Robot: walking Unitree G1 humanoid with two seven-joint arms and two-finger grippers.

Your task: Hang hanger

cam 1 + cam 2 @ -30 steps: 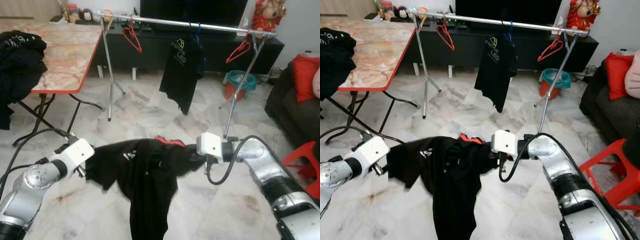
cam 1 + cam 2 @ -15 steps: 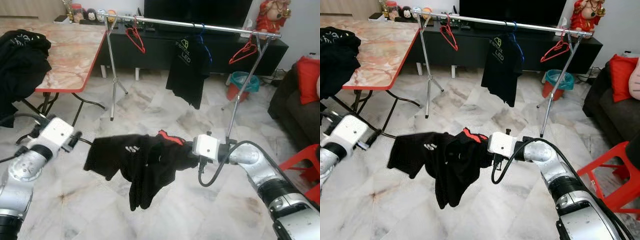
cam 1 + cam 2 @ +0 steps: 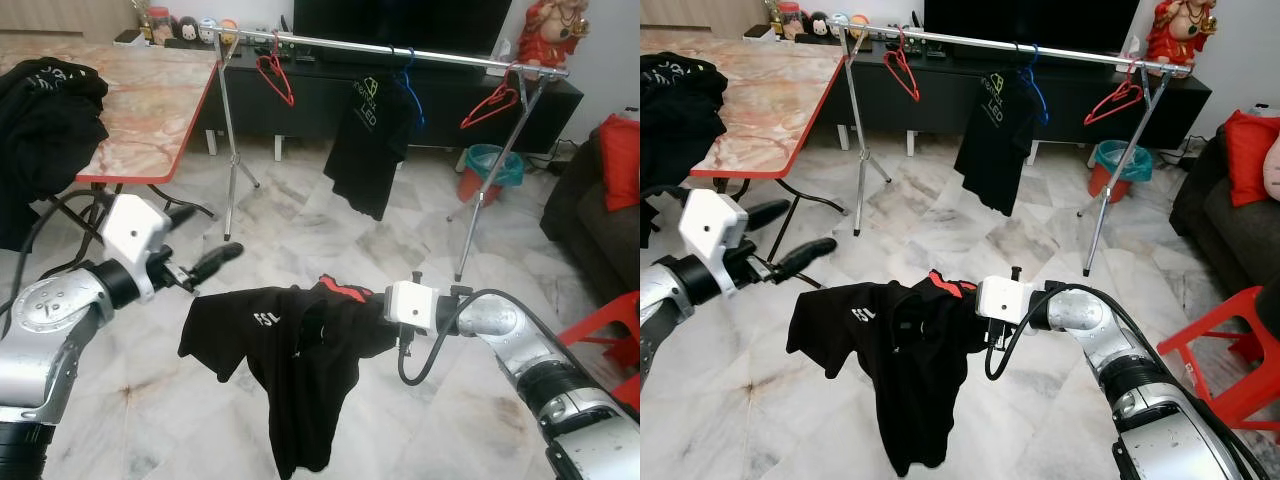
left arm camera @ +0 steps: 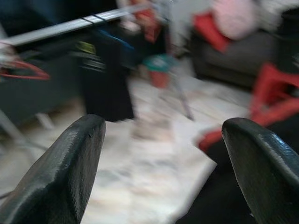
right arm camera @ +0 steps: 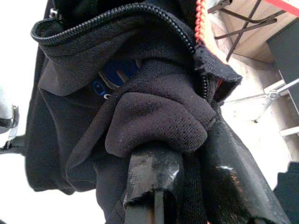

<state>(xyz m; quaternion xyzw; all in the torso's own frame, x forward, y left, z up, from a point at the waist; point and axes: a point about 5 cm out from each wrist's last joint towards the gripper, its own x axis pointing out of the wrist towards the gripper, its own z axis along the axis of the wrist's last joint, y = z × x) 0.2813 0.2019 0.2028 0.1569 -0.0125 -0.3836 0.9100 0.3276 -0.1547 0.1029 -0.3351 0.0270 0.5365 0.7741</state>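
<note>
The right pincer [image 5: 187, 186] gripped a black shirt [image 3: 300, 340] above the floor; the left pincer [image 3: 205, 262] stood wide, apart from it.

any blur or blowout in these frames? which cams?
Left wrist view: background smeared by motion blur, fingers sharper. Right wrist view: floor blown out to white, shirt weave crisp. Eye views: mostly sharp, soft glare on the floor.

Black shirt [image 3: 300, 350] swallowed the right gripper's fingertips [image 5: 154, 177], a bit of red trim [image 3: 338, 289] peeking at twelve o'clock, while the left wrist view was smeared with blur.
</note>
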